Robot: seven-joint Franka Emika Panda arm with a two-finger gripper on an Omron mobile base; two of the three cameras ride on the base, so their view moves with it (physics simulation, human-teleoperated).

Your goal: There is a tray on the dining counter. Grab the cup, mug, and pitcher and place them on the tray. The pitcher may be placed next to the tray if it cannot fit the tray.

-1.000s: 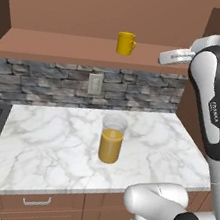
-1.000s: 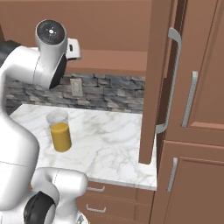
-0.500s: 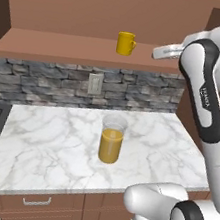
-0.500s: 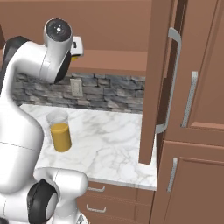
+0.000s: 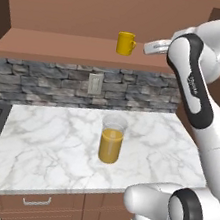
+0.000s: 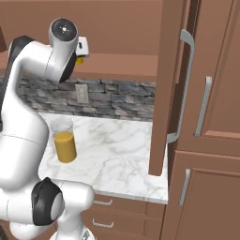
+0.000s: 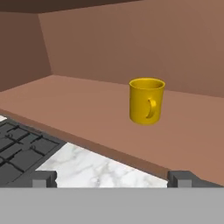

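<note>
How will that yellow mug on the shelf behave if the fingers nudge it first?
The mug looks rigid and squat, so it would probably slide rather than tip. Its handle faces the open gripper, so an off-centre push may spin it. Glossy sides could slip.

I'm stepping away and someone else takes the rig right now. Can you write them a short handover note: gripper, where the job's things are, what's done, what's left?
Gripper: open, holding nothing, raised to shelf height and aimed at the mug.
Mug: upright on the brown shelf above the stone backsplash, handle toward the hand camera; the fingers are short of it, no contact.
Pitcher: upright on the marble kitchen counter below the shelf, about half full of orange juice, untouched.
Done: nothing placed, judging by these two.
Left: grasp the mug and carry it to the tray, then the pitcher and the cup.
</note>
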